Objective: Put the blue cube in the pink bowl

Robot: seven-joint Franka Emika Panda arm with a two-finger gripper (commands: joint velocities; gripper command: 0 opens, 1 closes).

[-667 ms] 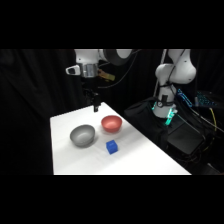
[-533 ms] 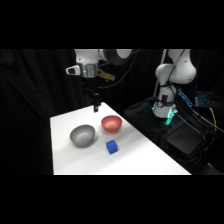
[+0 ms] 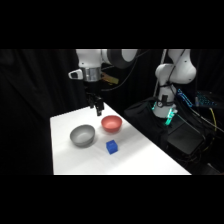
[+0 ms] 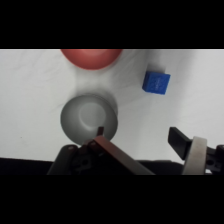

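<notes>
**White table, dark surroundings: arm above the far edge**

Side view. White table [image 3: 140, 160] runs from a far corner at upper left toward the lower right; its top is plain and matte. Black drapery fills the room behind it and to the left. To the right of the table sits dark equipment [image 3: 187, 142] with cables and a small green light [image 3: 170, 118]. The arm's base [image 3: 172, 80] stands at upper right. The gripper [image 3: 97, 109] hangs over the table's far edge, above and behind the two bowls. The grey bowl [image 3: 82, 135] and the pink bowl [image 3: 111, 123] sit side by side, near each other but apart. The blue cube [image 3: 112, 147] rests on the table in front of them, nearer the camera, clear of both.

Wrist view. The white surface fills the field. The grey bowl [image 4: 89, 117] lies just past the left finger [image 4: 100, 134]; the pink bowl [image 4: 91, 56] is cut by the upper edge; the blue cube [image 4: 156, 82] lies to the upper right, apart from both. The fingers stand wide apart with nothing between them.
</notes>
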